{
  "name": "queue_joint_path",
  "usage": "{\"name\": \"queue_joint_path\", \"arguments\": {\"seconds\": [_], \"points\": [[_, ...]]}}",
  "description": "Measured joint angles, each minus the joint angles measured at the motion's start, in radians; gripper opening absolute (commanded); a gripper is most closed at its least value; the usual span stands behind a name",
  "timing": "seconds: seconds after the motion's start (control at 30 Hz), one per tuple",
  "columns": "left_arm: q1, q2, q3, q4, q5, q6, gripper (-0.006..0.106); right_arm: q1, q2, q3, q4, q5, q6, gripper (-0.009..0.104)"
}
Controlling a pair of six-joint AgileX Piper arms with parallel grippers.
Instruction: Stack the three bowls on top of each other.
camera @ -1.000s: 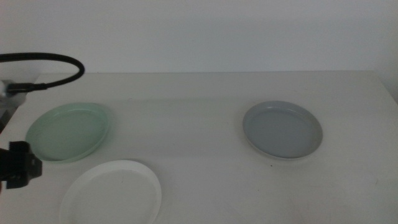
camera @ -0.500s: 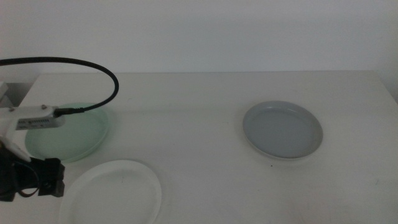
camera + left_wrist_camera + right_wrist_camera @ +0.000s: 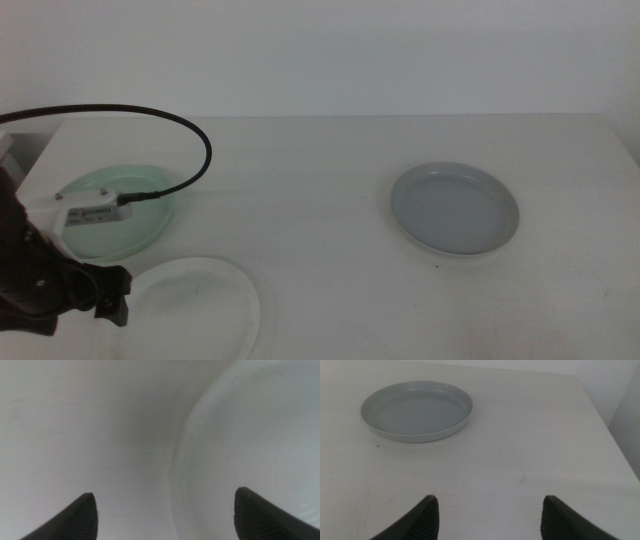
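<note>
My left gripper (image 3: 165,510) is low over the table (image 3: 320,180), right at the edge of the white bowl (image 3: 185,310). Its two jaws are spread wide and they hold nothing. In my left wrist view the rim of the white bowl (image 3: 240,445) runs between the jaws: one jaw is over the bare table, the other is over the inside of the bowl. I cannot tell if a jaw touches the bowl already.

In the middle view my left arm (image 3: 45,285) comes in at the near left corner, and its black cable (image 3: 170,120) makes an arch over the green bowl (image 3: 115,210). The arm hides a part of the green bowl. The green bowl sits just behind the white bowl, near to it but apart.

The grey-blue bowl (image 3: 455,208) stands alone on the right half of the table, well apart from the other two. All three bowls lie flat on the table, none on top of another.

My right gripper (image 3: 487,512) waits on the right side, with the grey-blue bowl (image 3: 416,410) ahead of it. Its jaws are about half open and empty.
</note>
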Motion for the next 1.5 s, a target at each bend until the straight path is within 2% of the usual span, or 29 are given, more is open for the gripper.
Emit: {"name": "queue_joint_path", "arguments": {"seconds": [0.13, 0.2, 0.43, 0.53, 0.6, 0.7, 0.93, 1.13, 1.5], "points": [[0.000, 0.069, 0.000, -0.040, -0.023, 0.026, 0.104, 0.000, 0.000, 0.000, 0.000, 0.000, 0.000, 0.052], [0.000, 0.097, 0.000, -0.055, -0.030, 0.042, 0.100, 0.000, 0.000, 0.000, 0.000, 0.000, 0.000, 0.052], [0.000, 0.176, -0.008, -0.063, -0.046, 0.053, 0.071, 0.000, 0.000, 0.000, 0.000, 0.000, 0.000, 0.052], [0.000, 0.186, -0.017, -0.069, -0.045, 0.054, 0.052, 0.000, 0.000, 0.000, 0.000, 0.000, 0.000, 0.052], [0.000, 0.189, -0.020, -0.074, -0.045, 0.055, 0.034, 0.000, 0.000, 0.000, 0.000, 0.000, 0.000, 0.052], [0.000, 0.190, -0.022, -0.101, -0.044, 0.054, 0.000, 0.000, 0.000, 0.000, 0.000, 0.000, 0.000, 0.052], [-0.003, 0.165, -0.069, -0.095, 0.038, 0.055, 0.000, 0.000, 0.000, 0.000, 0.000, 0.000, 0.000, 0.052], [-0.074, 0.120, -0.228, -0.096, 0.099, 0.028, 0.000, 0.000, 0.000, 0.000, 0.000, 0.000, 0.000, 0.052], [-0.249, 0.331, -0.559, -0.103, 0.170, -0.009, 0.000, 0.000, 0.000, 0.000, 0.000, 0.000, 0.000, 0.052]]}}
